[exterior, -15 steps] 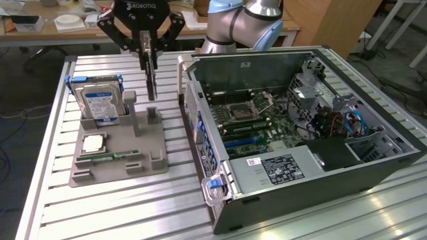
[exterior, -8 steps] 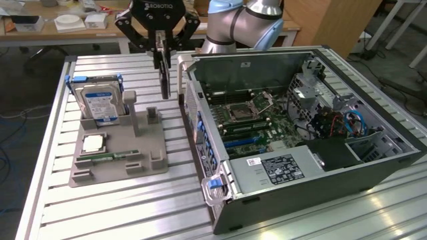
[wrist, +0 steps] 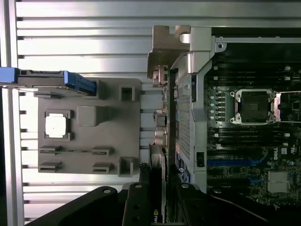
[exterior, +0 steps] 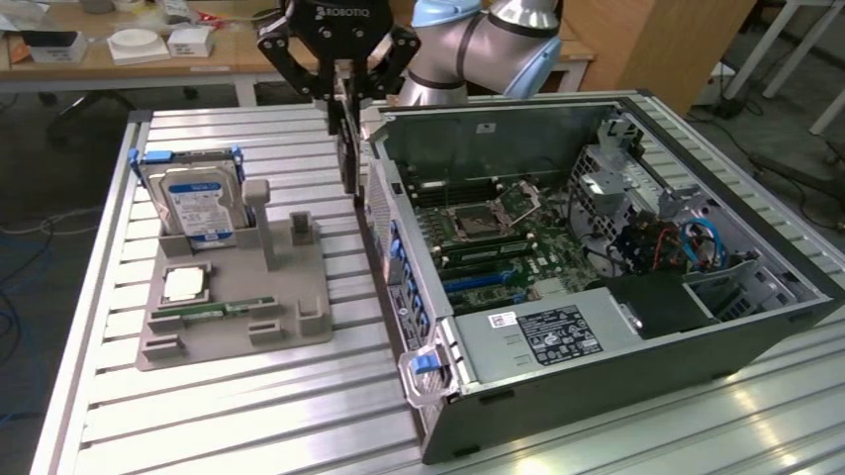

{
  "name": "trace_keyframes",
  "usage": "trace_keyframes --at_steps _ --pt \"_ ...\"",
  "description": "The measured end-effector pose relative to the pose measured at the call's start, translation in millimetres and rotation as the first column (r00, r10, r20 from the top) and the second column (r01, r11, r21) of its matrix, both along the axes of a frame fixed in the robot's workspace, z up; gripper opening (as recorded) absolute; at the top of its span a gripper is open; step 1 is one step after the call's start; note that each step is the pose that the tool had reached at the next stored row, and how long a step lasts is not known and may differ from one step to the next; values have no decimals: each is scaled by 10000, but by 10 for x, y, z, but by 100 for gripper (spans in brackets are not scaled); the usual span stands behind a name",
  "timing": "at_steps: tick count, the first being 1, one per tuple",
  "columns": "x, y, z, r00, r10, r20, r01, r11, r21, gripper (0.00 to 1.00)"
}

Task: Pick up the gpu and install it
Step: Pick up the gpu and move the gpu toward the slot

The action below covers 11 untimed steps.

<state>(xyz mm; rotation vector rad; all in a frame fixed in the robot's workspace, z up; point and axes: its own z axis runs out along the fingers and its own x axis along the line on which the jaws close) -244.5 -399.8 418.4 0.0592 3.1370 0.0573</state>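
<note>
On a slatted metal table [exterior: 264,416], an open computer case [exterior: 634,386] lying on its side, motherboard [exterior: 502,228] facing up. Behind it, the robot arm [exterior: 489,45], bent down toward the gap between the case and a grey parts tray [exterior: 225,341] on the exterior view's left. On the tray, a hard drive [exterior: 198,203] standing in its cradle, with a square processor [exterior: 185,284] lying flat and a memory stick [exterior: 212,309] standing on its long edge in front of it.

The gripper [exterior: 346,99] pinched shut on the gpu [exterior: 350,158], gripped at its upper end and hanging upright and edge-on in that gap: clear of the tray, just beside the case's rear wall, outside the chassis. From the wrist camera, the gpu [wrist: 162,122] seen as a thin line running along that wall, silver bracket [wrist: 164,49] at the end away from the fingers [wrist: 136,207] and close by the case's corner. Touching the wall or not: impossible to tell.

Pickup done, by the look of things; carry toward the case in hand, seating not yet begun, no slot under the card. As a judgement, the next move calls for clearing the wall, lining the contact edge up with one of the blue slots [exterior: 482,282] low on the board, bracket toward the rear opening, then straight, even pressure. Little room for tilt.
</note>
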Motion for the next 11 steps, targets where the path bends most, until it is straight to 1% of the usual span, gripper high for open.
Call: trace_keyframes --at_steps 11 --pt "306 0 0 10000 -1 -62 1 10000 0 26"
